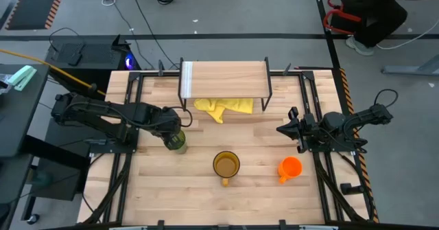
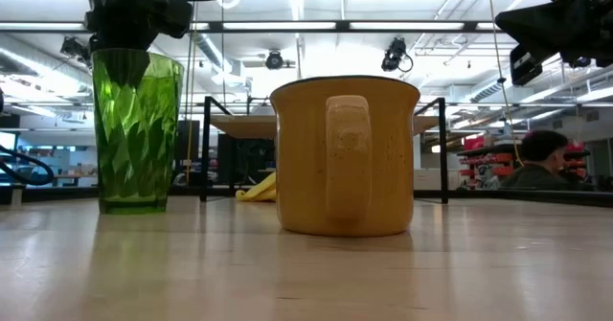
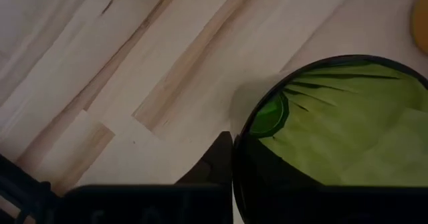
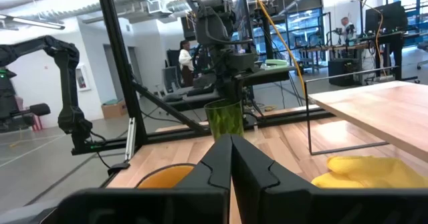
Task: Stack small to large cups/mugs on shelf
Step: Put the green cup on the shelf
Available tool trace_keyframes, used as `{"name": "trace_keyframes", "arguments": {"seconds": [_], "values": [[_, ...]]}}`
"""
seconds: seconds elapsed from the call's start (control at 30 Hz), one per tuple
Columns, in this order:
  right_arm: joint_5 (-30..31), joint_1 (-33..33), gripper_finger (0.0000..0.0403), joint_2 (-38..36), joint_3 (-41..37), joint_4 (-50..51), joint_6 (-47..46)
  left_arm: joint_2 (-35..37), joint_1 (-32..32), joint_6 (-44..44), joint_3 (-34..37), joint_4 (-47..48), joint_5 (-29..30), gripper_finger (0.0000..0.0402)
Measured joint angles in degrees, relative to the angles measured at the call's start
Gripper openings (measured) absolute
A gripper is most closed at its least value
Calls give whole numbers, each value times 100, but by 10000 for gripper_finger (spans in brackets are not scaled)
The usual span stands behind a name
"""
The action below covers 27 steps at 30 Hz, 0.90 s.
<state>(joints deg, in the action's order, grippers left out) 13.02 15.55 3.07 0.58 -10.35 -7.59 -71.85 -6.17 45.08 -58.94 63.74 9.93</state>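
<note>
The tall green tumbler [image 1: 179, 143] stands upright on its base on the table [image 2: 136, 134], left of centre. My left gripper [image 1: 171, 131] is over its rim from above and shut on it. The amber mug [image 1: 226, 165] sits on its base at mid-table, handle toward the near edge [image 2: 347, 158]. The small orange mug [image 1: 289, 168] stands to its right. My right gripper [image 1: 289, 129] hovers shut beyond the orange mug, touching nothing [image 4: 231, 150]. The shelf [image 1: 223, 79] stands at the far side. My left gripper holds the tumbler by its rim [image 3: 239, 138] on the left-arm side, coming from above and pointing down. One finger [image 3: 215, 162] is outside the wall. The other shows as a dark shape inside the cup [image 2: 123, 70]. The tumbler stands upright, base on the table.
A yellow cloth [image 1: 223, 108] lies on the table under the shelf's front edge. Black frame rails [image 1: 127, 120] run along both table sides. Bare wood lies between the mugs and the near edge. A person [image 2: 536, 163] shows in the room behind.
</note>
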Motion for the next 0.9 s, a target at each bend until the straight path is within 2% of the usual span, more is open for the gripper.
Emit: {"name": "trace_keyframes", "arguments": {"seconds": [0.13,0.23,0.4,0.67,0.9], "values": [[0,0,14,0,0,1,0,-2,-9,-55,2,-8,23,30],[0,0,14,0,0,1,0,-2,-2,-79,0,-32,-112,14],[0,0,14,0,0,1,1,-15,-9,-268,-194,45,-235,16],[0,0,14,0,0,2,2,-24,-4,-536,-1252,203,-24,13],[0,0,14,0,0,2,2,-294,181,-559,-2389,1073,338,13]]}}
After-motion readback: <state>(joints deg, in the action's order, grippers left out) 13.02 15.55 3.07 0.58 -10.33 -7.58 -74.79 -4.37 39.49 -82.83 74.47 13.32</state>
